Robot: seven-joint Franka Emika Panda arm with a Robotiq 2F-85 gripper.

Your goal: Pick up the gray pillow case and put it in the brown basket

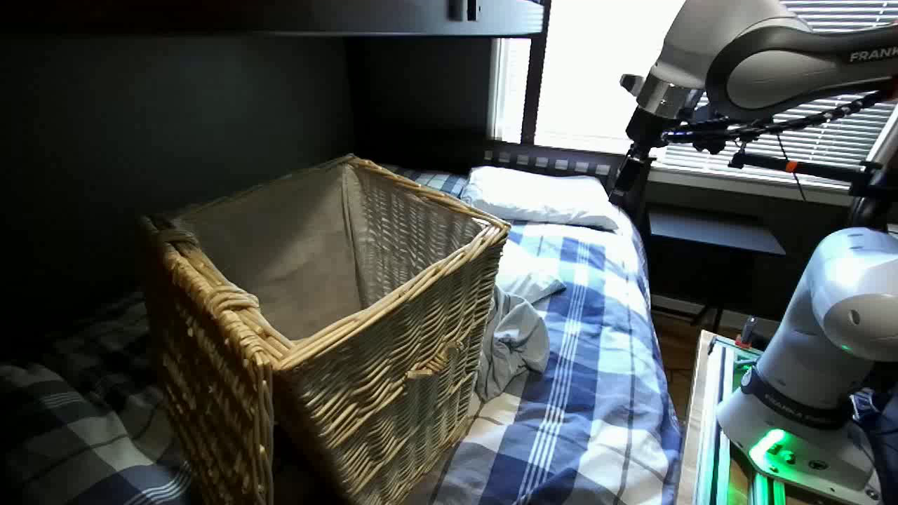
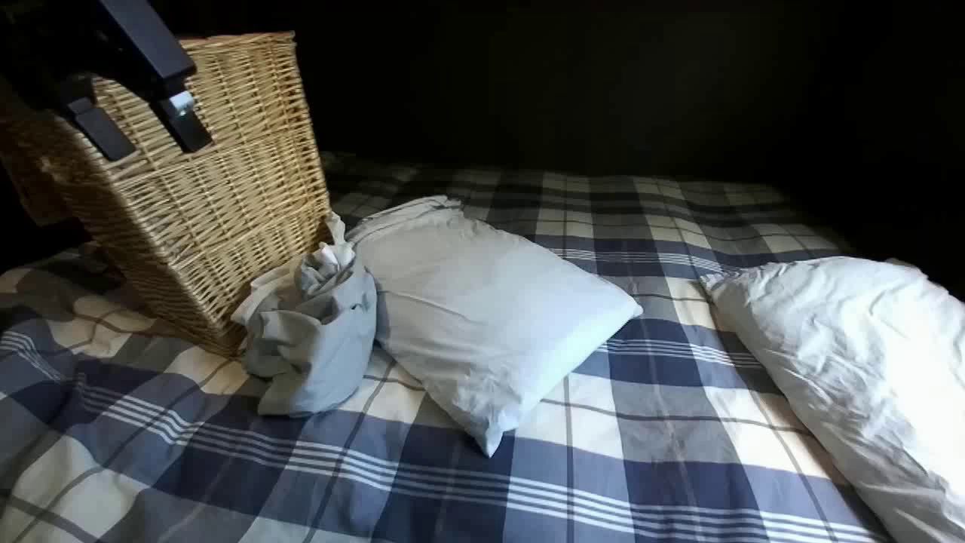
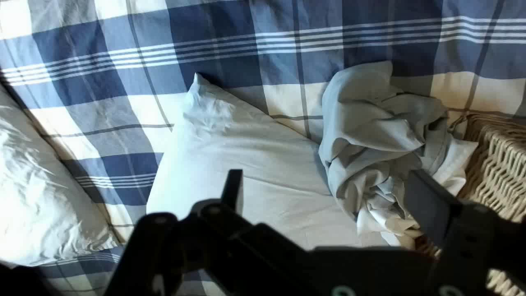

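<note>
The gray pillow case (image 2: pixel 320 343) lies crumpled on the bed against the outer wall of the brown wicker basket (image 2: pixel 234 166). The pillow case (image 1: pixel 515 340) shows partly behind the basket (image 1: pixel 393 386) in an exterior view. In the wrist view the pillow case (image 3: pixel 370 119) is right of centre and the basket (image 3: pixel 499 168) is at the right edge. The basket is tilted, open at the top and lined with cloth. My gripper (image 3: pixel 328 181) is open and empty, above the bed and apart from the pillow case. It shows in both exterior views (image 2: pixel 157 143) (image 1: pixel 621 193).
A pale pillow (image 2: pixel 490 302) lies beside the pillow case and touches it. A white pillow (image 1: pixel 540 196) lies farther along the bed. The bed has a blue and white plaid cover (image 2: pixel 641 460). An upper bunk (image 1: pixel 351 17) hangs over the basket.
</note>
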